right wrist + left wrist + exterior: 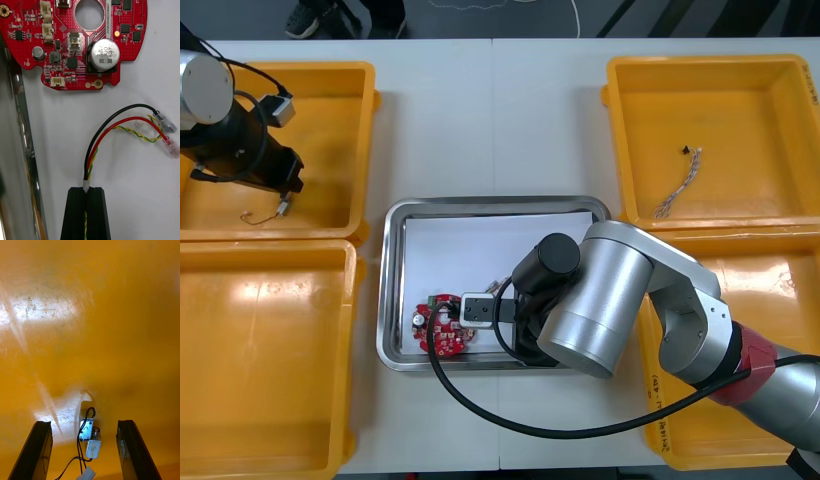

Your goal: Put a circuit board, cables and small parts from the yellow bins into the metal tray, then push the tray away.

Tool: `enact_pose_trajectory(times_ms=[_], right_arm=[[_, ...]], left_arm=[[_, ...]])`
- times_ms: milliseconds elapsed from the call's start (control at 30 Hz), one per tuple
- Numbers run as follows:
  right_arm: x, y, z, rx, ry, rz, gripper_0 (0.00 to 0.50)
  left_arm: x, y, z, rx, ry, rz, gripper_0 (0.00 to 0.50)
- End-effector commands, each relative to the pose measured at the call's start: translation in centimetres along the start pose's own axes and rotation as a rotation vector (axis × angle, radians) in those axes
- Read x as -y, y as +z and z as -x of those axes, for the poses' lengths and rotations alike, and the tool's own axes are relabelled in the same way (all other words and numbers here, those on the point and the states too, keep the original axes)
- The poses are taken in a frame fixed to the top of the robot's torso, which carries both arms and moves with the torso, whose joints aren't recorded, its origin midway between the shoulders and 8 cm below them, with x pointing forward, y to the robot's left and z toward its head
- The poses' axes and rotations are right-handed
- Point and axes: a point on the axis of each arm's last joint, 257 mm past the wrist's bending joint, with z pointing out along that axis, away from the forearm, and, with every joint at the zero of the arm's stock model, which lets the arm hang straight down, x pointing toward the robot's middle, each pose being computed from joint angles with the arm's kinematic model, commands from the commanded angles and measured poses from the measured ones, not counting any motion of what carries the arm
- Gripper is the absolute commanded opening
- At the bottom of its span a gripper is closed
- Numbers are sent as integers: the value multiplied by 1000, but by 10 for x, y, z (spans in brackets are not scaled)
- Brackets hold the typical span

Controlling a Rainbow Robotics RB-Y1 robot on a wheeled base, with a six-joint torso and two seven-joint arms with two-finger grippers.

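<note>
I read the right gripper (pixel 85 189) as pressed together on a cable bundle (pixel 90 161): both black fingers meet at the middle, with the bundle's sleeved neck pinched at their tips. The bundle consists of a black lead, a red lead and a twisted yellow-green pair. Its long axis runs straight out from the fingertips. The leads then fan and curve away from the wall of the metal tray (pixel 387 290), ending in small clear terminals that rest on the tray's white inside. The round red circuit board (pixel 67 62) lies flat beyond the cable, apart from it. In the front view it sits in the tray's near left corner, its edge near the shiny wall. In that view the right arm (pixel 610 300) covers the tray's near right part, and bare white surface extends from the board to the far rim. The shiny wall runs just beside the right fingers on one side; white floor lies open on the other. I read the left gripper (pixel 84 423) as spread wide, low inside the far left yellow bin (pixel 330 120). A small metal part (pixel 87 429) with a thin black lead lies on the bin floor between the two fingers, touching neither, its long axis roughly parallel to them. Bare bin floor extends beyond the fingertips.
</note>
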Motion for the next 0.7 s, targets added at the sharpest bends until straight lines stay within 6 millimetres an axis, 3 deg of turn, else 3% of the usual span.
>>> enact_pose_trajectory(times_ms=[33,67,133,200,233,400,700], right_arm=[[13,-5,0,-4,-66,-37,0],[12,-5,1,-3,-68,-37,39],[15,-5,2,2,-68,-46,252],[17,-5,4,9,-67,-53,379],[17,-5,4,10,-67,-55,417],[20,-8,6,18,-65,-63,451],[34,-25,6,24,-43,-76,451]], left_arm=[[-20,-24,23,53,-20,33,500],[-21,-24,23,53,-23,33,500],[-20,-21,22,50,-22,29,500],[-18,-20,22,48,-19,25,500],[-17,-19,22,49,-20,22,500],[-16,-12,21,50,-26,16,500],[-11,-2,23,57,-23,8,500]])
